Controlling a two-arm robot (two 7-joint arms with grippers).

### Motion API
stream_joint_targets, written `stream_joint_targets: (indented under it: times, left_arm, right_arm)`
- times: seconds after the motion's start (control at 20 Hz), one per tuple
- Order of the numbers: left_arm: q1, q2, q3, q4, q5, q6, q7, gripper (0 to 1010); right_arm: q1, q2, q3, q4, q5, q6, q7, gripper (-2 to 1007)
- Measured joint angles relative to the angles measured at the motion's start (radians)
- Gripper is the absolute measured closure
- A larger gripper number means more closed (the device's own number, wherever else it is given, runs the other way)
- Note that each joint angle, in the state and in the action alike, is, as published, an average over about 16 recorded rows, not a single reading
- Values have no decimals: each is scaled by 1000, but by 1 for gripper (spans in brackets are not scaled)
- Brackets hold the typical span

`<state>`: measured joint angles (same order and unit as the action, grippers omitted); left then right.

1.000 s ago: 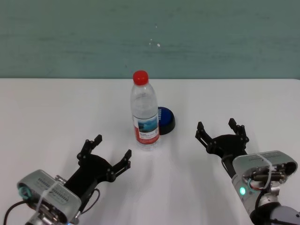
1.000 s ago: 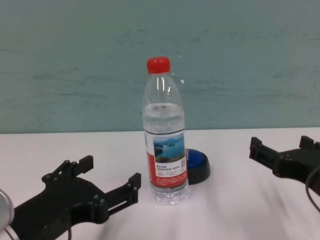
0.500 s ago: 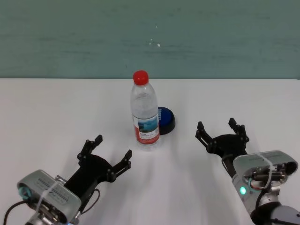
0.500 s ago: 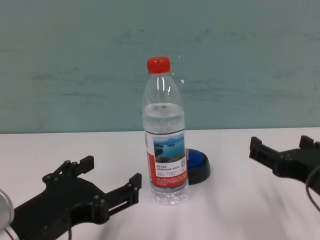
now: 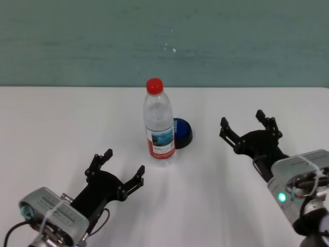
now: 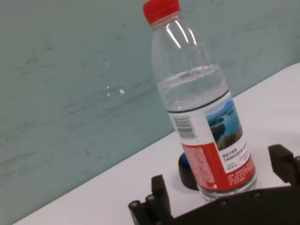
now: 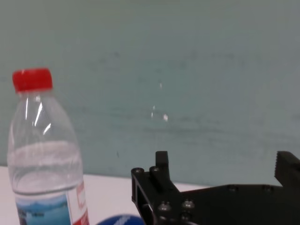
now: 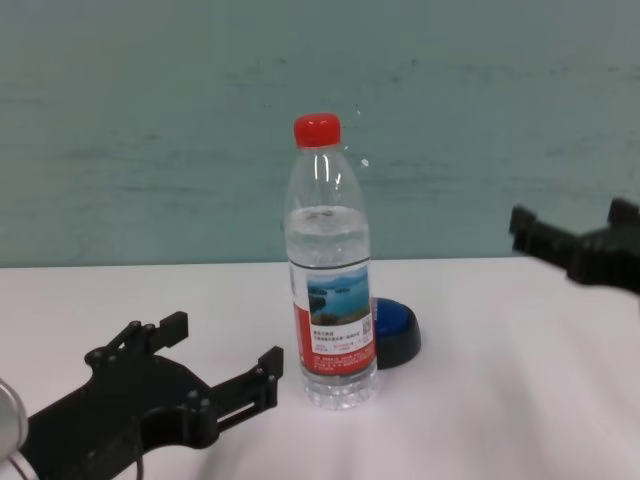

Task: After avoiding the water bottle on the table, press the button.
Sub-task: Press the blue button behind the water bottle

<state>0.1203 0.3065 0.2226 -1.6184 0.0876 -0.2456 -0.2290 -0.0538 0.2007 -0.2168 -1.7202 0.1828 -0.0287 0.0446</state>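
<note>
The water bottle, clear with a red cap, stands upright in the middle of the white table. The blue-domed button sits just behind it to the right, partly hidden by it. My right gripper is open and empty, raised off the table to the right of the button and apart from it. In the right wrist view the bottle and the button's top lie off to one side of the open fingers. My left gripper is open and empty, low, in front and to the left of the bottle.
A teal wall stands behind the table's far edge. In the chest view the bottle covers the left part of the button, and the right gripper hangs at the height of the bottle's shoulder.
My right gripper has risen off the table. The left arm, the bottle and the button have not moved.
</note>
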Motion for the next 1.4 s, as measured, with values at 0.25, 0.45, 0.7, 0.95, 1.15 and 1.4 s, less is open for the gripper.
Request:
stream_joint_targets:
  times: [0.25,0.45,0.7,0.95,1.15,1.4]
  left_arm:
    - [0,0,0,0,0,0,0,10]
    - [0,0,0,0,0,0,0,10]
    - [0,0,0,0,0,0,0,10]
    - [0,0,0,0,0,0,0,10]
    - [0,0,0,0,0,0,0,10]
    - [0,0,0,0,0,0,0,10]
  right_arm:
    - [3,42,21,-54,6,18,77,2]
    - [1,85,33,-94,17,35,143,2]
    - [-14,145,42,-130,43,55,223,2]
    - [-37,198,45,-140,72,65,276,2]
    - [-56,230,47,-131,95,67,297,2]
    - [-72,256,51,-111,118,66,306,2]
